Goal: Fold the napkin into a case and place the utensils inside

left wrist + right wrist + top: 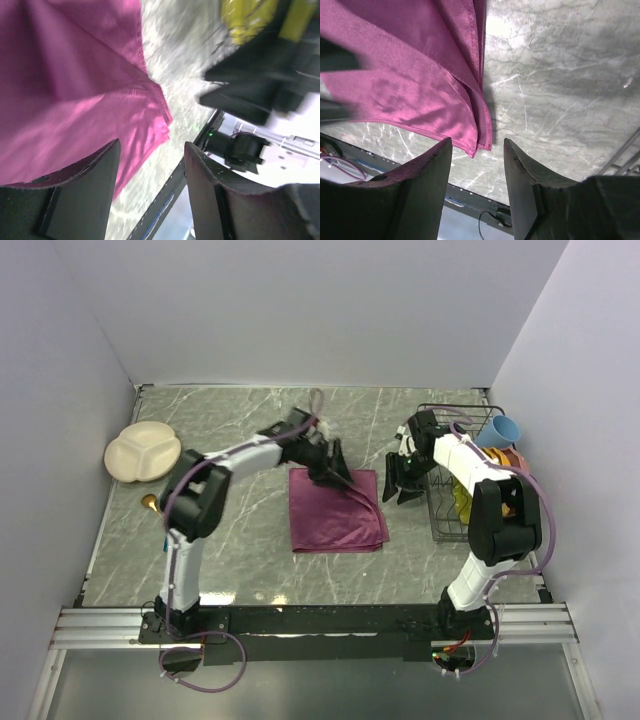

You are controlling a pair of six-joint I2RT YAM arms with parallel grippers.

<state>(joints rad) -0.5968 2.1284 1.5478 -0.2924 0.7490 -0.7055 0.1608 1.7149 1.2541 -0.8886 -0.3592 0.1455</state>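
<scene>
Left hand: fingers parted, nothing between them. Pads dark, matte, wedge-shaped. It sits over the far edge of the napkin, tips held above the cloth, not touching it.

Right hand: also open and empty. It is just off the napkin's right side, above bare counter, apart from the cloth.

Napkin: maroon-purple woven cloth with a faint sheen. Folded into a flat rectangle of several layers, with stacked hems showing at one corner and soft creases across the top. Lies about mid-counter, slightly toward the right edge.

Counter: smooth grey-green stone pattern, white veins.

Left edge: cream divided plate, rounded, glossy. A small gold spoon lies just nearer than it, mostly hidden by the left arm.

Right edge: black wire rack, with a pale blue cup at its far end.
</scene>
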